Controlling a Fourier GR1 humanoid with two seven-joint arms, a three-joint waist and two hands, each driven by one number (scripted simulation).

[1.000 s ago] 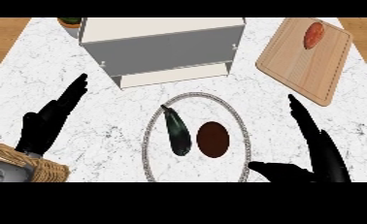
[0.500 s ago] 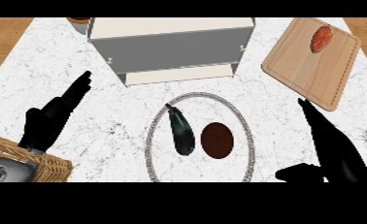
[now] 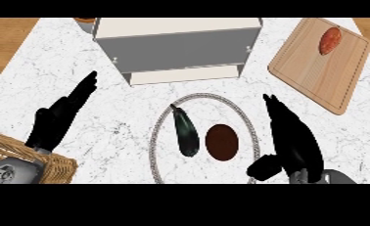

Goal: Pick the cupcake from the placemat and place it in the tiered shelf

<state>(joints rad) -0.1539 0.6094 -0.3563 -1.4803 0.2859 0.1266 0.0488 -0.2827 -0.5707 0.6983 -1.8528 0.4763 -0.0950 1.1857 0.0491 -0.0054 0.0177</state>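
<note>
Right hand [image 3: 292, 139] first: I see it low at the right of the head view, fingers straight and pointing up the counter, thumb splayed out toward the placemat's lower right edge. It holds nothing. Its fingertips lie just beside the placemat's right rim, and I cannot tell whether they touch it.

My left hand [image 3: 61, 115] sits at the left, also with straight, relaxed fingers slanting up and to the right, empty, well apart from the placemat.

I read the cupcake [image 3: 222, 142] as the dark brown round shape seen from above, lying on the placemat [image 3: 217, 100], right of its middle. The placemat is a round mat with a pale braided rim, lying on the white marbled counter [image 3: 123, 122]. Beside the cupcake, to its left and not touching it as far as I can see, lies a dark eggplant [image 3: 186, 132], its stem end pointing up and to the left.

Above the placemat stands the tiered shelf [image 3: 177, 49], a grey-white box with a lower ledge jutting toward me. Behind its left corner, part of a brownish object [image 3: 85, 20] peeks out; I cannot tell what it is.

At the upper right a wooden cutting board [image 3: 318, 68] lies at an angle, with a reddish, oval item [image 3: 330, 40] on its far end. At the lower left corner I see a wicker basket [image 3: 43, 164] with something grey inside.
</note>
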